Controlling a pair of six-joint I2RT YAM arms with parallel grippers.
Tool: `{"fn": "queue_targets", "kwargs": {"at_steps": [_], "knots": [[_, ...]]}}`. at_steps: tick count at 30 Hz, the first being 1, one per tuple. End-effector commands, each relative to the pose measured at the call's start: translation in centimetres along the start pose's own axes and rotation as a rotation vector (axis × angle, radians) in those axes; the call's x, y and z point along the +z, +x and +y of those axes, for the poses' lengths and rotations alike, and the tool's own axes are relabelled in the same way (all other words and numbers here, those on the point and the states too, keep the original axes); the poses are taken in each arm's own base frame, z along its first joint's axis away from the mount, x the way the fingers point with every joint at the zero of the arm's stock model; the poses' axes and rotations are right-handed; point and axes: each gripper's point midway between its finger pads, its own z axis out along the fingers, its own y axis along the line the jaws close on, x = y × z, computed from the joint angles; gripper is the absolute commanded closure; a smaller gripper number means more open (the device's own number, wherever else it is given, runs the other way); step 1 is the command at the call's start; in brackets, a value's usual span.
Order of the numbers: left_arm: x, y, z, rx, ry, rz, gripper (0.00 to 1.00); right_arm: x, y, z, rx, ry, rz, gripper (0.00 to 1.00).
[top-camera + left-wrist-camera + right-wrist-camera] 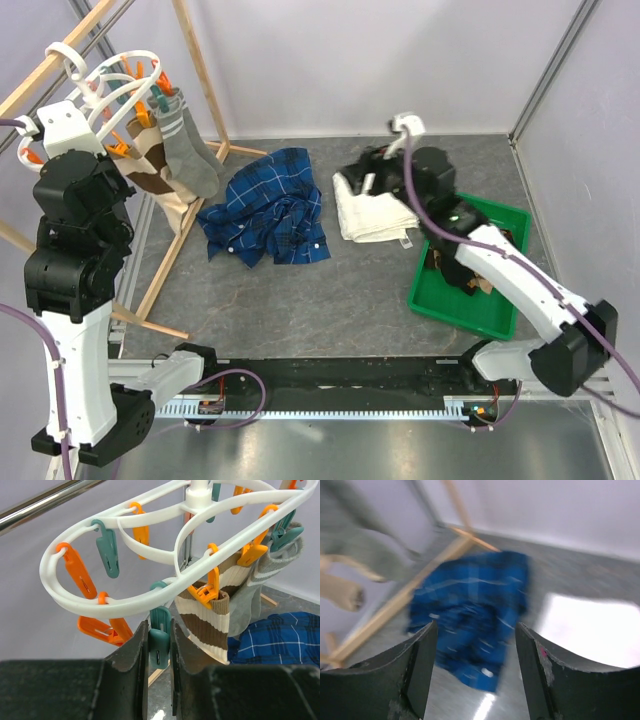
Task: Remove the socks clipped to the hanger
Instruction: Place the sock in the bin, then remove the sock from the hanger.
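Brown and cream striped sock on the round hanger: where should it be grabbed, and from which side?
Grip the loose body of the brown and cream striped sock just below the orange plastic clothespin that pinches its cuff. Probably come from the side away from the grey sock, which hangs close beside it.

A crumpled blue plaid shirt lies mid-table on the grey surface. To its right is a folded white towel, apart from the shirt. A green tray sits just beside the towel's near right corner. A wooden rack stands at the left, its floor rail running past the shirt's left edge. Pale walls close the back.
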Motion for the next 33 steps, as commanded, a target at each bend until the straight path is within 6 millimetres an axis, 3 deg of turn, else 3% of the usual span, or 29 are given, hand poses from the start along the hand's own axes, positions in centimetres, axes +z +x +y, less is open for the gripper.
{"fn": "queue_targets", "kwargs": {"at_steps": [1, 2, 3, 4, 5, 6, 7, 8, 9, 10, 11, 13, 15, 16, 18, 23, 27, 33], "knots": [[-0.2, 0.0, 0.7, 0.013, -0.025, -0.004, 0.77, 1.3, -7.3, 13.2, -0.046, -0.366, -0.323, 0.30], [-0.3, -0.1, 0.6, 0.006, -0.015, -0.008, 0.77, 2.8, -4.8, 16.8, -0.071, -0.426, -0.276, 0.30], [-0.5, -0.4, 0.3, -0.011, 0.012, -0.014, 0.77, 3.4, -4.3, 18.7, -0.104, -0.452, -0.272, 0.30], [-0.7, -0.6, 0.1, -0.023, 0.030, -0.020, 0.77, 3.3, -5.9, 21.2, -0.159, -0.487, -0.317, 0.30], [-0.9, -0.8, -0.1, -0.031, 0.044, -0.024, 0.76, 4.7, -2.8, 24.6, -0.191, -0.539, -0.267, 0.30], [-1.2, -1.1, -0.1, -0.045, 0.058, -0.034, 0.76, 5.0, -2.3, 26.4, -0.210, -0.568, -0.270, 0.29], [-1.3, -1.2, 0.0, -0.048, 0.060, -0.037, 0.76, 4.2, -3.5, 29.6, -0.230, -0.623, -0.317, 0.29], [-1.4, -1.3, 0.0, -0.049, 0.062, -0.041, 0.76, 5.9, -1.1, 31.0, -0.249, -0.640, -0.287, 0.28], [-1.5, -1.4, 0.3, -0.050, 0.054, -0.046, 0.76, 6.1, -0.7, 32.4, -0.255, -0.664, -0.295, 0.28], [-1.5, -1.4, 0.3, -0.050, 0.054, -0.047, 0.76, 5.2, -1.9, 34.7, -0.258, -0.704, -0.348, 0.27], [-1.5, -1.4, 0.4, -0.047, 0.053, -0.046, 0.75, 6.5, 0.2, 35.7, -0.270, -0.713, -0.328, 0.26], [-1.3, -1.2, 0.2, -0.046, 0.052, -0.041, 0.75, 6.8, 1.1, 38.3, -0.268, -0.749, -0.361, 0.24], [-1.3, -1.1, -0.4, -0.058, 0.082, -0.038, 0.75, 6.9, 0.3, 39.4, -0.242, -0.749, -0.419, 0.24], [-1.4, -1.2, -0.5, -0.066, 0.091, -0.041, 0.75, 7.5, 1.6, 40.0, -0.264, -0.739, -0.426, 0.24], [-1.5, -1.2, -0.7, -0.075, 0.105, -0.041, 0.75, 8.6, 1.0, 39.4, -0.279, -0.653, -0.491, 0.23], [-1.7, -1.8, -0.2, -0.064, 0.087, -0.054, 0.74, 10.3, 2.0, 38.2, -0.421, -0.550, -0.563, 0.20], [-1.9, -2.1, 0.1, -0.075, 0.085, -0.068, 0.73, 10.4, 1.9, 39.3, -0.449, -0.594, -0.591, 0.17], [-1.8, -2.1, 0.0, -0.067, 0.086, -0.068, 0.73, 11.0, 3.7, 40.6, -0.489, -0.660, -0.562, 0.16]]}}
